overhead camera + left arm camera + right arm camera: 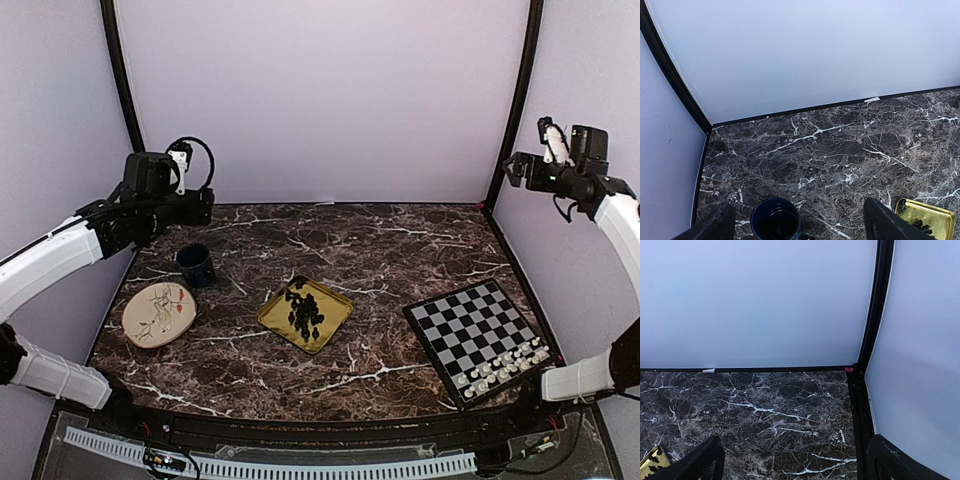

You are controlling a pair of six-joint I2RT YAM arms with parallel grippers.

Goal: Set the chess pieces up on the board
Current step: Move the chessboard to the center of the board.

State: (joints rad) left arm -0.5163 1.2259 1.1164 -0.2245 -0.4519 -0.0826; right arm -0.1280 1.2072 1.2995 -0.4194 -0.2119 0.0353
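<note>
- Table (pixel 250 385): dark marble, its near edge closest.
- Left hand (pixel 197 206): high at far left, fingers spread wide, holding nothing.
- Blue mug (pixel 195 264) below it; floral plate (pixel 158 313) just nearer.
- Gold tray (pixel 272 318) mid-table, black chess pieces (pixel 305 312) heaped inside.
- Board (pixel 465 320) at right; white chess pieces (pixel 500 370) along its near edge, seemingly in two rows.
- Right hand (pixel 517 168): raised at far right, wide open, empty.

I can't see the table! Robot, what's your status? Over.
Left fingers open, right fingers open, both raised, holding nothing. White chess pieces at near edge of board; black chess pieces heaped in gold tray. Nothing between tray and board.
</note>
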